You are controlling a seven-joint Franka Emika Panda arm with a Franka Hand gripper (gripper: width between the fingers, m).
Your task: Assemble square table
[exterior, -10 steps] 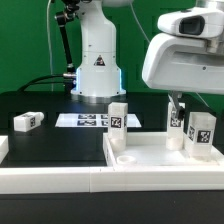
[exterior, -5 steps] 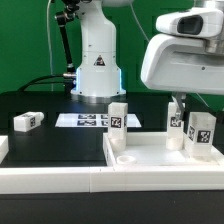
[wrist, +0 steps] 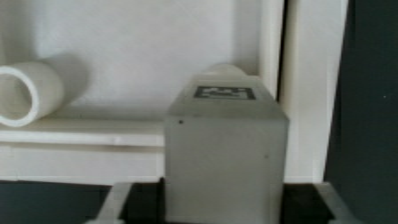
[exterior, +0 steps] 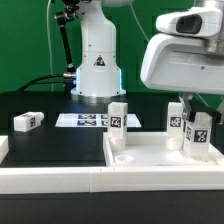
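Leg-fitting step, I'd say. The tool [wrist: 222, 205] straddles the near-right leg [exterior: 200, 136], which stands upright in the white tray at lower right of the exterior view. Jaws are narrowed around it, can't tell if clamped. A loose leg [exterior: 27, 121] lies on the surface at far left. Next move probably needs a firm, square grip before seating the leg.

- arm [exterior: 97, 45]: glossy white rounded shells; thick column widening toward foot
- sticker [exterior: 99, 62]: black triangle mark on column front
- ring [exterior: 97, 90]: pale blue glow around foot
- cables [exterior: 60, 40]: black, running down column on exterior view's left; black joint parts above
- housing [exterior: 185, 55]: big, white-grey, rounded, at arm's near end; dark slot in upper part
- gripper [exterior: 196, 108]: dark fingers under housing
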